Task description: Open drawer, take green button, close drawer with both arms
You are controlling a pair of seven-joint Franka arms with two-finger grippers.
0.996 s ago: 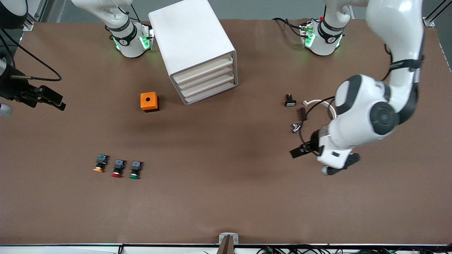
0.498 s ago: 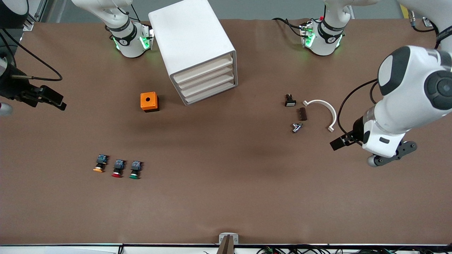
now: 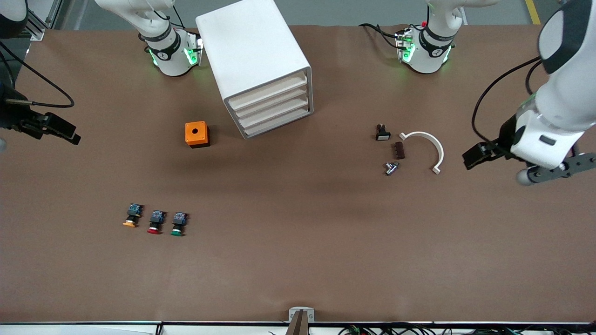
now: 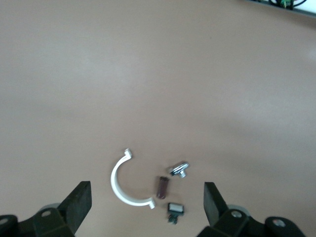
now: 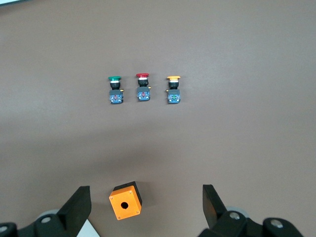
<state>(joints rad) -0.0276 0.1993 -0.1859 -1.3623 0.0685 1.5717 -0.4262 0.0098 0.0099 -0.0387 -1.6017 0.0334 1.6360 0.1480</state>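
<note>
Brown tabletop (image 3: 298, 270): carries all loose items; both arm bases stand along its upper edge in the front view.
White cabinet (image 3: 253, 60): stands between the two bases, nearer the right arm's; three drawers, all pushed in.
Drawer (image 3: 274, 113): third from the top, shut flush with the others.
Button (image 3: 178, 224): green cap, lying on the tabletop, well apart from the cabinet and nearer the front camera; not in any drawer.
Red button (image 3: 155, 222): just beside the green one, toward the right arm's end.
Orange button (image 3: 132, 216): next in the same row, apart from the red one.
Orange box (image 3: 197, 134): near the cabinet's drawer fronts, a round hole in its top face.
White clip (image 3: 426, 144): curved piece toward the left arm's end, small dark and metal parts beside it.
Left claw (image 3: 479, 155): released, fingers wide, empty, over bare tabletop beside the clip.
Right claw (image 3: 58, 129): released, empty, over the right arm's end of the tabletop.
</note>
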